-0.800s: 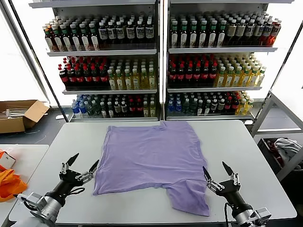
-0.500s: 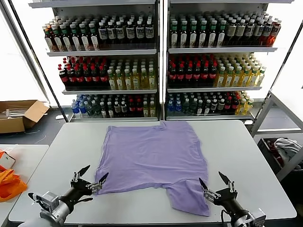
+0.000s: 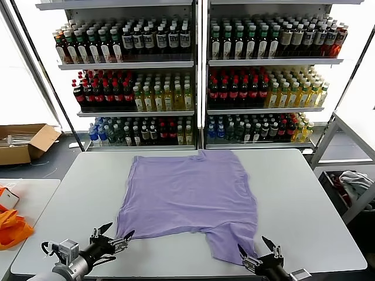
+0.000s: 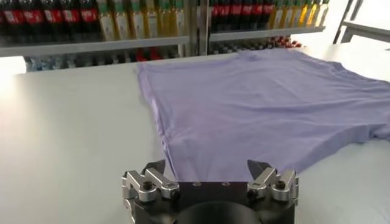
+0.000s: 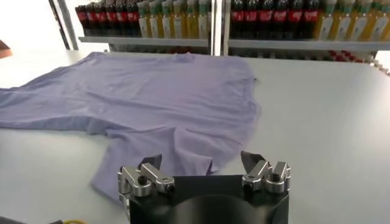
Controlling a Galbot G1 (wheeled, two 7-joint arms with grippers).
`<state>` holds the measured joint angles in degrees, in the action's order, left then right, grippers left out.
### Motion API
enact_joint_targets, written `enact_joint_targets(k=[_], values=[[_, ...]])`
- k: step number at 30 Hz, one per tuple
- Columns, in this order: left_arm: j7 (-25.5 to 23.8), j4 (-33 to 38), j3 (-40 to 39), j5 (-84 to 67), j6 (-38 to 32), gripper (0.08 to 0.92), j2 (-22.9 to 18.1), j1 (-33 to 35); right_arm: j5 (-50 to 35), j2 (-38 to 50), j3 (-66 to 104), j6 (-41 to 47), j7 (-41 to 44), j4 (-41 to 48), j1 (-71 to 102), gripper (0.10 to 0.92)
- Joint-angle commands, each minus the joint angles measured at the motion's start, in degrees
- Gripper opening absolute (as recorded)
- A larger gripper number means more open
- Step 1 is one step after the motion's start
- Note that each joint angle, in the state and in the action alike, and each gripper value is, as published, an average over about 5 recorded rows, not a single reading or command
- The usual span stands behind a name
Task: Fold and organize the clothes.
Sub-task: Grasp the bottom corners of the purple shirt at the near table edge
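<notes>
The lavender T-shirt (image 3: 190, 193) lies spread flat in the middle of the white table (image 3: 304, 193), with one sleeve hanging toward the front edge on the right. No print shows on the upper side. My left gripper (image 3: 116, 232) is open and empty, low at the shirt's front left corner. My right gripper (image 3: 256, 248) is open and empty, low at the front tip of the near sleeve. The shirt fills the left wrist view (image 4: 262, 103) and the right wrist view (image 5: 140, 97), just beyond each open gripper (image 4: 207, 167) (image 5: 201, 161).
Shelves of bottled drinks (image 3: 193, 76) stand behind the table. An orange fabric (image 3: 10, 225) lies on a side table at the left. A cardboard box (image 3: 23, 143) sits on the floor at the left. A grey-white cloth bundle (image 3: 354, 182) sits at the right.
Both grippers have dropped lower and drawn back toward the table's front edge, still open. The left one has moved right toward the shirt's corner. The shirt has not moved.
</notes>
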<state>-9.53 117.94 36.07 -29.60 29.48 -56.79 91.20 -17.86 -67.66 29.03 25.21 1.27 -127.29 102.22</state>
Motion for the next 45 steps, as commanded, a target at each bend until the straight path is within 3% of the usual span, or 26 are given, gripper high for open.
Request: enact_joint_targets(k=[1,11,24,35,45], values=[[1.58,-2.24,-1.37,-1.46,3.14,0.823,-1.84,-0.36,0.14,-0.30,-3.55,2.87,-2.65,1.11,-0.04,0.791],[1.74,-2.91,-1.85,-1.45,2.23,0.794,-2.74,0.44,0.30,-0.29,-4.75,2.93,-3.19,1.05,0.06,0.508],[3.19,-1.37,-1.86,-1.58,1.27,0.433,-3.05,1.31,-0.75,0.32,-3.29,-0.04,-2.14,-1.08,1.67,0.146],[5.40,6.35,3.23,-3.31,2.55,0.121,-7.01,5.58,-2.34,3.09,1.93,-8.29,0.26,-8.46,13.78,0.118],[5.66,16.67,9.21,-2.28,3.49,0.084,-7.76,18.49,-5.75,6.44,5.84,-15.31,1.12,-15.19,24.85,0.118]])
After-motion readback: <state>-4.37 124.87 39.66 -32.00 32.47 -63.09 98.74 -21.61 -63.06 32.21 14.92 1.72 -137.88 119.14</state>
